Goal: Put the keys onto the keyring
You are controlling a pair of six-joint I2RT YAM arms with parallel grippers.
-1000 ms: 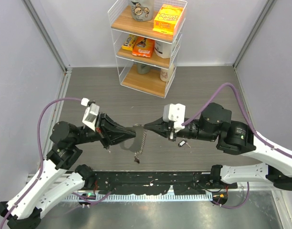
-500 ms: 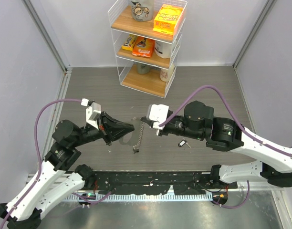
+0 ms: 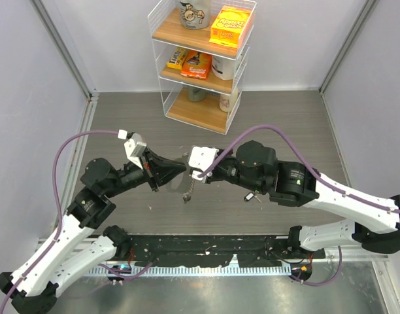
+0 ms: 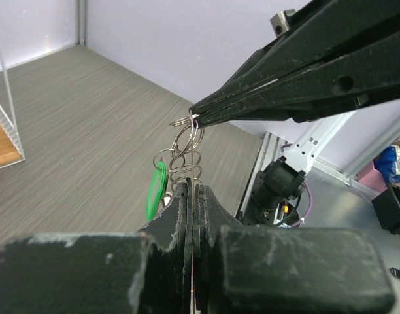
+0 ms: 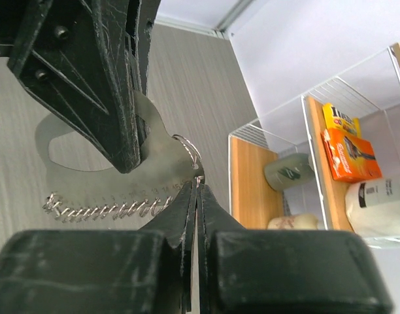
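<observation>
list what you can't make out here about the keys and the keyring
- Whether any key is threaded on the keyring: top view, too small, and the left hand and right hand crowd it.
- Second key: top view shows one tiny key lying right of the hands; the other is nowhere visible.
- Where the left hand grips the keyring: left wrist view, buried between its fingers.

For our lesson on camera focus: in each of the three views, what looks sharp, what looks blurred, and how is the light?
Top external view: soft, even light, faint shadows, most things fairly sharp, the small keyring blurred. Left wrist view: its own left hand is blurred, while the right hand looks crisp. Right wrist view: its own hand is blurred, the shelf behind sharper.
</observation>
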